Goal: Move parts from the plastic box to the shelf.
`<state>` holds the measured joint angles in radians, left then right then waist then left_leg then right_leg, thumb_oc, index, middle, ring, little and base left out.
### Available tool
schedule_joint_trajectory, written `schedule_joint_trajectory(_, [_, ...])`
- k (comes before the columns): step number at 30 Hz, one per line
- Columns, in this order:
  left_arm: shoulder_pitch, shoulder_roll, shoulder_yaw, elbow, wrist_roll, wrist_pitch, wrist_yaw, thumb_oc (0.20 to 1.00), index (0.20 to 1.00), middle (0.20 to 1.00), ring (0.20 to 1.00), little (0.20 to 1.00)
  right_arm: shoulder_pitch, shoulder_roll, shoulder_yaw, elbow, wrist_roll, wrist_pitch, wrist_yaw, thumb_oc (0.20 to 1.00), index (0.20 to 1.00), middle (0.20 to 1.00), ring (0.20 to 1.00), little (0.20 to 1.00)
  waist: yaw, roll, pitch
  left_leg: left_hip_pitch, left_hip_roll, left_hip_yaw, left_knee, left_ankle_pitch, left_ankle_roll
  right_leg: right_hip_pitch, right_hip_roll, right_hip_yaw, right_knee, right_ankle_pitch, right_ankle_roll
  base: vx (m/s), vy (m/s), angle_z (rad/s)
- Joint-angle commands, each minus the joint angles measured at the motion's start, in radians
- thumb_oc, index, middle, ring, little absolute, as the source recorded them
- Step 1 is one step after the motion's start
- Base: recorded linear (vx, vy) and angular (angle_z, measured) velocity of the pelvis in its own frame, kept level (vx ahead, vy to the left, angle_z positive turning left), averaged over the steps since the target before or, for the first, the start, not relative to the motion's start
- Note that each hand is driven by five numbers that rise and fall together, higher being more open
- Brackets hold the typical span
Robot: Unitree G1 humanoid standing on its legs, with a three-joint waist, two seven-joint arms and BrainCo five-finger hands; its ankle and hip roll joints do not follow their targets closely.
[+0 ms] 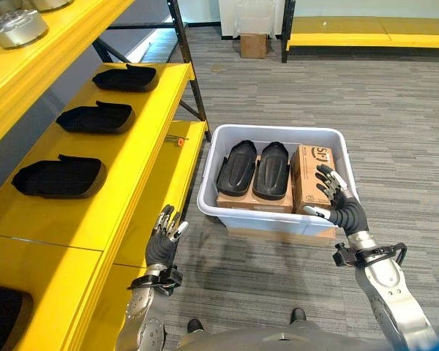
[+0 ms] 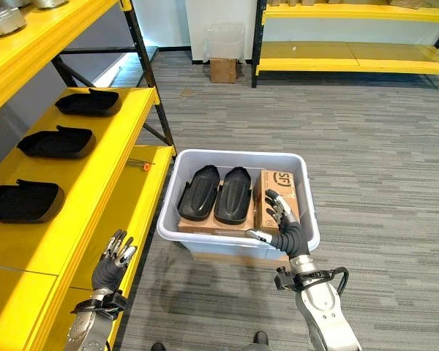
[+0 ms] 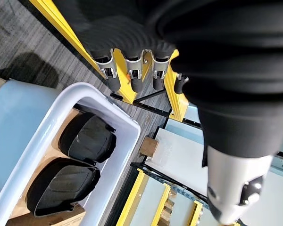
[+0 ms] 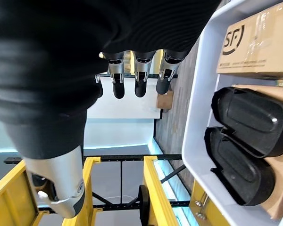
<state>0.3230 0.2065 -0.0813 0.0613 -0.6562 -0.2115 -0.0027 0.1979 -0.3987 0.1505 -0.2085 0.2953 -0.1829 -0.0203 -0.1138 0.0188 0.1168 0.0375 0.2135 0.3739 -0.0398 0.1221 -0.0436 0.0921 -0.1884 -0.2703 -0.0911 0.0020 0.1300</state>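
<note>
1. A white plastic box (image 1: pixel 278 216) is seen on the grey floor beside a yellow shelf (image 1: pixel 124 175). Two black parts (image 1: pixel 253 170) lie side by side inside it, on cardboard, next to an upright cardboard carton (image 1: pixel 310 175).
2. Four similar black parts (image 1: pixel 95 117) are already laid in a row on the shelf.
3. The right hand (image 1: pixel 335 199) is held over the box's near right rim, fingers spread and empty.
4. The left hand (image 1: pixel 163 238) is raised near the shelf edge, fingers relaxed, nothing held.
5. The step in hand is judged to be reaching in. A part is best approached from above, with the rim and carton kept clear.
</note>
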Motion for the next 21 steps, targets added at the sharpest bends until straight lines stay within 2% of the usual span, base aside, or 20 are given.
schedule_joint_trajectory(1, [-0.064,0.047,0.019,-0.019,-0.003,-0.054,-0.022,1.000,1.000,1.000,1.000,1.000,-0.064,0.007,-0.041,-0.038,0.044,-0.083,0.001,1.000,1.000,1.000,1.000,1.000,0.020,0.016,-0.003,0.015,0.021,-0.056,0.105,-0.089,-0.056,-0.095,0.086,0.092,0.075,0.005,-0.045,-0.01,-0.170,-0.03])
schedule_joint_trajectory(3, [-0.070,0.046,0.019,-0.018,-0.008,-0.057,-0.020,1.000,1.000,1.000,1.000,1.000,-0.065,0.002,-0.042,-0.044,0.051,-0.088,-0.004,1.000,1.000,1.000,1.000,1.000,0.020,0.011,0.025,-0.032,0.054,-0.082,0.234,-0.067,-0.065,-0.084,0.107,0.101,0.079,-0.004,-0.069,-0.02,-0.177,-0.13])
schedule_joint_trajectory(4, [-0.073,0.047,0.015,-0.019,-0.013,-0.057,-0.016,1.000,1.000,1.000,1.000,1.000,-0.074,-0.012,-0.034,-0.050,0.054,-0.093,-0.004,1.000,1.000,1.000,1.000,1.000,0.037,0.000,0.062,-0.080,0.055,-0.166,0.362,-0.037,-0.059,-0.073,0.121,0.120,0.090,-0.009,-0.090,-0.02,-0.199,-0.17])
schedule_joint_trajectory(5, [-0.075,0.046,0.012,-0.021,-0.016,-0.057,-0.014,1.000,1.000,1.000,1.000,1.000,-0.079,-0.018,-0.032,-0.053,0.052,-0.094,-0.004,1.000,1.000,1.000,1.000,1.000,0.047,-0.003,0.076,-0.105,0.039,-0.207,0.396,-0.024,-0.058,-0.072,0.125,0.126,0.096,-0.015,-0.095,-0.03,-0.129,-0.66])
schedule_joint_trajectory(6, [-0.078,0.041,0.009,-0.023,-0.019,-0.054,-0.013,1.000,1.000,1.000,1.000,1.000,-0.083,-0.020,-0.031,-0.054,0.049,-0.092,-0.005,1.000,1.000,1.000,1.000,1.000,0.053,-0.006,0.081,-0.131,0.028,-0.232,0.387,-0.015,-0.051,-0.073,0.124,0.128,0.095,-0.019,-0.096,0.04,0.072,-0.69])
schedule_joint_trajectory(7, [-0.080,0.039,-0.001,-0.025,-0.022,-0.051,-0.010,1.000,1.000,1.000,1.000,1.000,-0.103,-0.024,-0.028,-0.045,0.040,-0.095,-0.015,1.000,1.000,1.000,1.000,1.000,0.073,-0.010,0.097,-0.173,0.011,-0.329,0.231,-0.023,-0.041,-0.066,0.116,0.154,0.098,-0.032,-0.077,0.09,0.212,-0.66])
schedule_joint_trajectory(9, [-0.101,0.042,-0.012,-0.034,-0.018,-0.067,-0.001,1.000,1.000,1.000,1.000,1.000,-0.149,-0.038,-0.018,-0.023,0.028,-0.108,-0.033,1.000,1.000,1.000,1.000,1.000,0.103,0.006,0.140,-0.201,0.056,-0.458,0.092,0.076,-0.080,-0.081,0.113,0.216,0.159,-0.070,-0.057,0.12,0.292,-0.14])
schedule_joint_trajectory(11, [-0.100,0.043,-0.010,-0.039,-0.027,-0.066,-0.008,1.000,1.000,1.000,1.000,1.000,-0.151,-0.040,-0.019,-0.020,0.031,-0.106,-0.029,1.000,1.000,1.000,1.000,1.000,0.096,0.012,0.145,-0.184,0.064,-0.445,0.091,0.056,-0.079,-0.090,0.113,0.223,0.180,-0.084,-0.057,0.03,0.178,-0.75])
schedule_joint_trajectory(13, [-0.111,0.045,-0.012,-0.055,-0.027,-0.075,-0.005,1.000,1.000,1.000,1.000,1.000,-0.158,-0.032,-0.012,-0.004,0.023,-0.106,-0.028,1.000,1.000,1.000,1.000,1.000,0.092,0.018,0.163,-0.157,0.074,-0.380,0.091,0.022,-0.082,-0.114,0.107,0.231,0.220,-0.087,-0.052,0.03,0.274,-1.10])
schedule_joint_trajectory(17, [-0.119,0.062,-0.002,-0.066,-0.031,-0.099,0.012,1.000,1.000,1.000,1.000,1.000,-0.148,-0.033,-0.024,-0.007,0.030,-0.103,-0.038,1.000,1.000,1.000,1.000,1.000,0.086,-0.003,0.208,-0.175,0.028,-0.313,0.136,-0.034,-0.072,-0.140,0.034,0.245,0.190,-0.043,-0.013,-0.01,0.275,-0.25])
schedule_joint_trajectory(21, [-0.129,0.073,0.013,-0.066,-0.020,-0.110,0.037,1.000,1.000,1.000,1.000,1.000,-0.142,-0.027,-0.018,-0.001,0.030,-0.093,-0.047,1.000,1.000,1.000,1.000,1.000,0.087,-0.030,0.214,-0.215,-0.005,-0.287,0.155,-0.062,-0.065,-0.168,-0.014,0.246,0.156,-0.010,0.010,-0.01,0.170,-0.18])
